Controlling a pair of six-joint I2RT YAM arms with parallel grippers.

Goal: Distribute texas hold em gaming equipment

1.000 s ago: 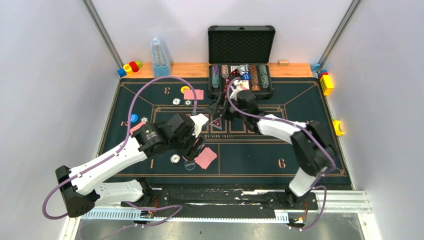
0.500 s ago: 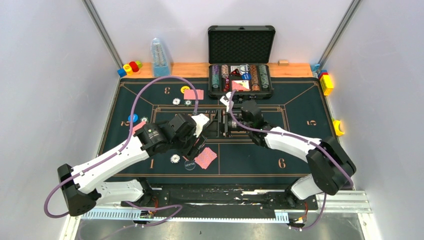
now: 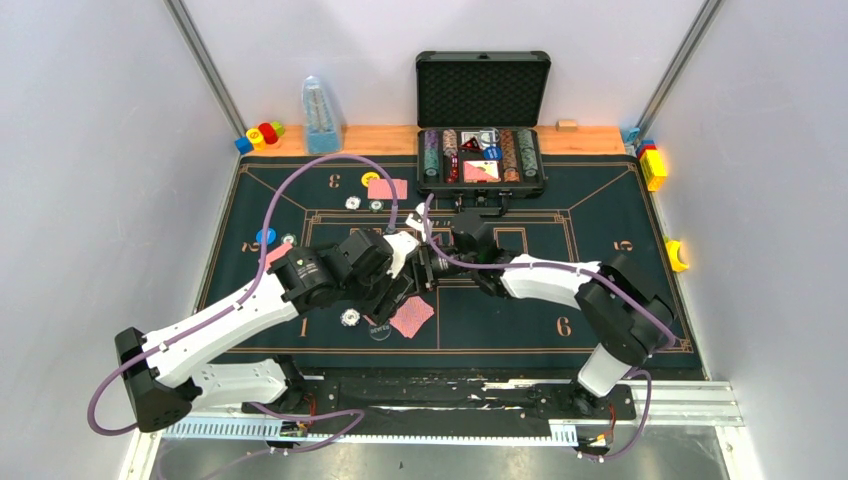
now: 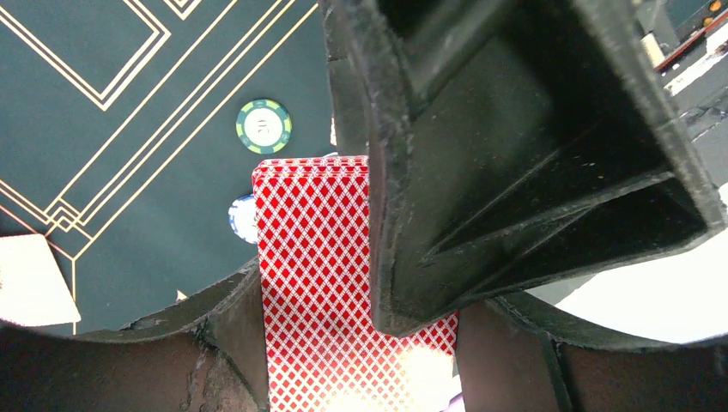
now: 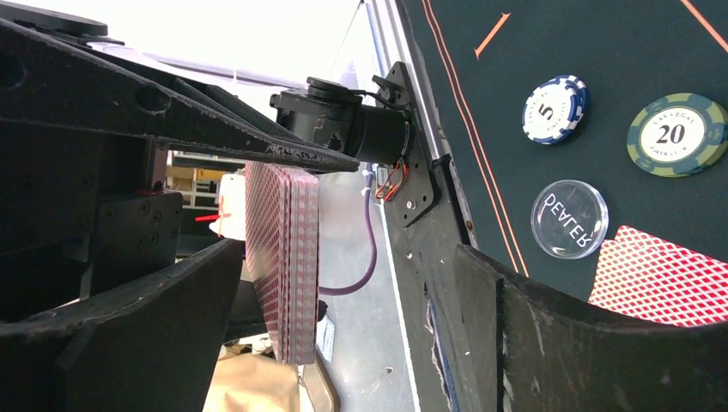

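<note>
My left gripper [image 3: 402,278] is shut on a deck of pink-red-backed cards [image 4: 313,257] and holds it above the mat's centre. My right gripper [image 3: 425,262] is open right beside it. In the right wrist view the deck [image 5: 283,257] stands edge-on between my open right fingers [image 5: 558,343], close to the left one. On the mat below lie dealt cards [image 3: 411,316], a clear "dealer" button [image 5: 569,219], a blue-white chip [image 5: 555,109] and a green chip [image 5: 676,134]. Cards [image 3: 388,188], a yellow disc [image 3: 370,179] and two chips [image 3: 353,202] lie at seat 3.
An open black case [image 3: 482,100] with chip rows stands at the mat's far edge. A blue disc [image 3: 267,236], a chip [image 3: 288,240] and a card [image 3: 275,253] lie at seat 2. Toy blocks [image 3: 262,134] and a clear blue bottle [image 3: 321,115] stand at the back left.
My right gripper has swung from the case down and left to the left gripper, its open fingers now around the deck. The left arm has barely moved.
</note>
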